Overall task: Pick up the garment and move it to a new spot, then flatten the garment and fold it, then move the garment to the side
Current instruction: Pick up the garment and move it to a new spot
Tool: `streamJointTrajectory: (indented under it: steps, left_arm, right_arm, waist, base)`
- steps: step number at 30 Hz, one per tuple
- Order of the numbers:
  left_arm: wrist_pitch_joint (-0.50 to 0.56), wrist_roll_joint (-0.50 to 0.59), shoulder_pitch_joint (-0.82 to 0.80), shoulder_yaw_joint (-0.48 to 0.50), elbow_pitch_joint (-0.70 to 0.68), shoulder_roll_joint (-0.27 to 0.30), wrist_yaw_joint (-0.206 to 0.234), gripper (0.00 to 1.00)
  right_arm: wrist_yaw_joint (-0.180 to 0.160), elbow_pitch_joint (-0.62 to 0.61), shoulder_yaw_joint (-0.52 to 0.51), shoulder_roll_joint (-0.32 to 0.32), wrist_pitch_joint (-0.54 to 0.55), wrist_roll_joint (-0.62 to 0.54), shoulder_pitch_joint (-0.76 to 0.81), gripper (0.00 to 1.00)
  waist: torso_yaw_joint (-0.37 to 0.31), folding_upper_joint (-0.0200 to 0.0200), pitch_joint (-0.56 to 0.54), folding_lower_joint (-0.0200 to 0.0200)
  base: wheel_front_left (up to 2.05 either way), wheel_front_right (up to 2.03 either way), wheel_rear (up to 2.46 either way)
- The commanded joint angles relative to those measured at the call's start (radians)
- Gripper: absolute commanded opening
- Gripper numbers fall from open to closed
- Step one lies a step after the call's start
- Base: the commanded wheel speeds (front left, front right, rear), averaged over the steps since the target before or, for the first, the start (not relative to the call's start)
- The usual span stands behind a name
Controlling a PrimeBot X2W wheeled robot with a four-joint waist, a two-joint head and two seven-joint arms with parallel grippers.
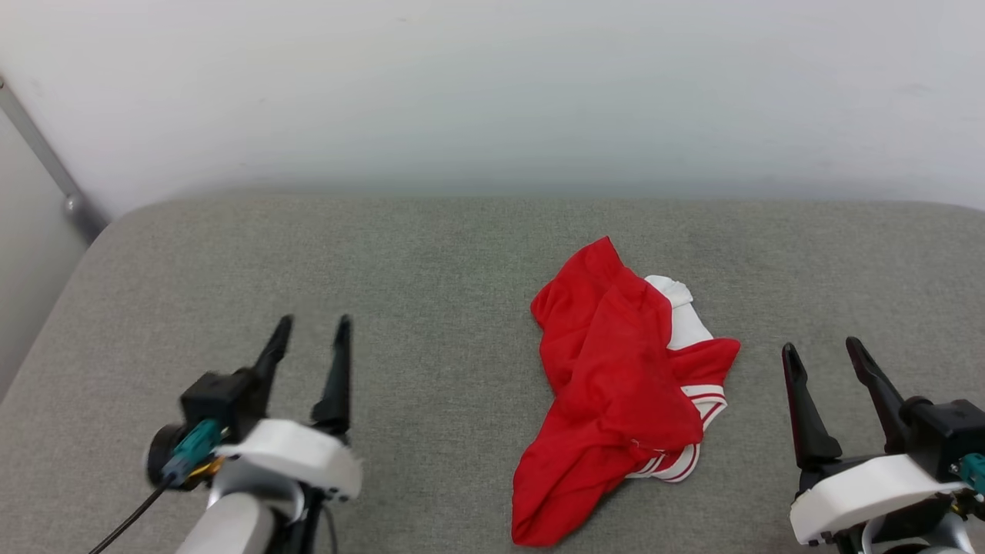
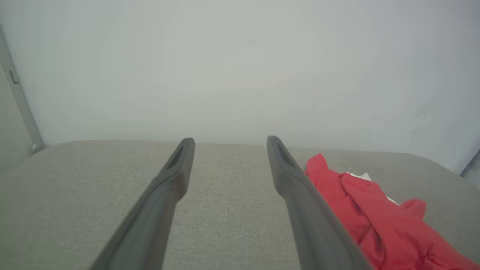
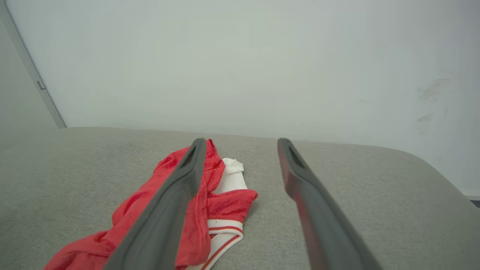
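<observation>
The head view takes in both the left gripper (image 1: 315, 322) and the right gripper (image 1: 822, 348), fingers spread wide and empty. Between them the garment (image 1: 616, 385) lies crumpled right of the grey worktop's (image 1: 431, 254) middle, toward its near edge. The right wrist view shows a white sleeve (image 3: 232, 180) and striped trim (image 3: 225, 234). The left wrist view shows red folds only at its lower right.

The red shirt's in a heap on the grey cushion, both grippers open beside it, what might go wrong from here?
The shirt is bunched in overlapping layers, so a pinch may catch several and it won't spread flat. The white sleeve lies partly under red cloth; folding now could trap it. The left gripper sits farther from the heap than the right gripper, risking an uneven pull.
</observation>
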Motion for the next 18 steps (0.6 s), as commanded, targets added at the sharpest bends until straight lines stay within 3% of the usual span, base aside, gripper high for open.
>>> streamJointTrajectory:
  steps: [1,6,18]
  left_arm:
    - [-0.004,0.002,0.024,0.012,-0.008,0.014,0.011,1.0]
    - [0.001,0.014,0.081,0.02,-0.042,0.045,0.036,1.0]
    - [0.026,0.026,0.088,0.007,-0.091,0.061,0.056,1.0]
  right_arm:
    - [-0.001,-0.004,-0.004,0.0,0.002,-0.003,0.016,1.0]
    - [-0.001,-0.007,-0.002,0.0,0.008,0.0,0.033,1.0]
    - [-0.001,-0.008,0.006,0.0,0.011,0.004,0.023,1.0]
  waist:
    - [-0.002,0.0,-0.003,0.0001]
    - [-0.007,0.0,-0.007,0.0001]
    - [-0.007,0.0,0.0,0.0001]
  base:
    - [0.0,0.0,0.0]
    - [0.0,0.0,0.0]
    - [0.0,0.0,0.0]
